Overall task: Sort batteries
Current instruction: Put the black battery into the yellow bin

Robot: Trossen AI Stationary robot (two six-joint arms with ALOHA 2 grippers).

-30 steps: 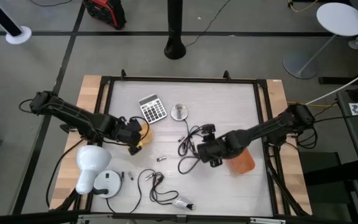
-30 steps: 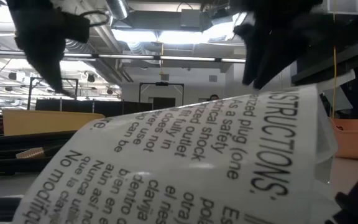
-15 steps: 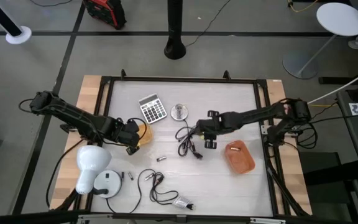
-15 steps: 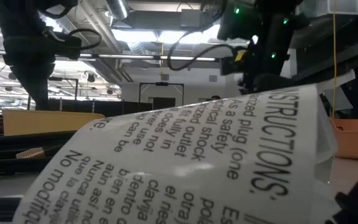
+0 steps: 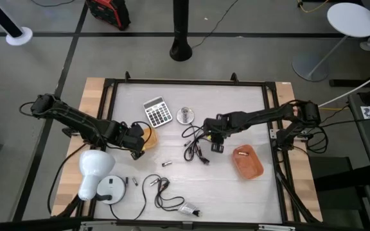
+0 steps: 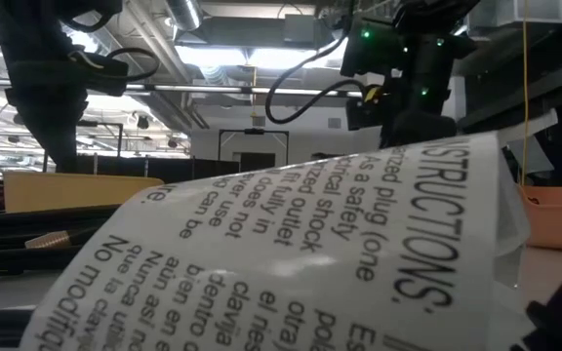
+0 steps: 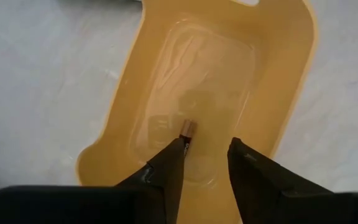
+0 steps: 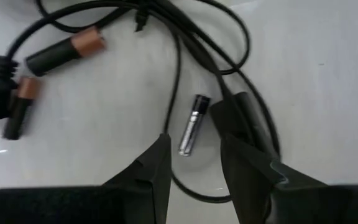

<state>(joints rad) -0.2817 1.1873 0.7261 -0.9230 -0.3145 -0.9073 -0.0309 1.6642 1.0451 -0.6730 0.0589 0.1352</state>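
My left gripper [image 5: 140, 140] hangs open over the yellow tray [image 7: 229, 68] at the table's left. A copper-ended battery [image 7: 187, 129] shows in the tray right at one fingertip. My right gripper [image 5: 214, 136] stands open over the black cable tangle [image 5: 194, 146] at mid table, pointing down. A small silvery battery [image 8: 190, 124] lies on the table between its fingers. Two larger copper-ended batteries [image 8: 64, 53] [image 8: 18, 107] lie among the cables. Another battery [image 5: 166, 164] lies loose nearer the front, and more [image 5: 133, 182] lie beside the white object. My left gripper [image 7: 207, 142] is open with the battery at the tip of one finger [image 7: 173, 155]; whether that finger still touches it, I cannot tell. My right gripper touches nothing.
An orange tray [image 5: 248, 162] lies right of centre. A calculator [image 5: 157, 111] and a round silver disc [image 5: 185, 115] sit at the far side. A white lamp-like object [image 5: 95, 170] and another cable [image 5: 166, 196] lie near the front. A printed label [image 6: 291, 244] blocks most of the low view.
My right gripper has swung from beside the orange tray toward the table's far edge, rolled about its own axis, and come down over the cable tangle. My left gripper has stayed over the yellow tray.
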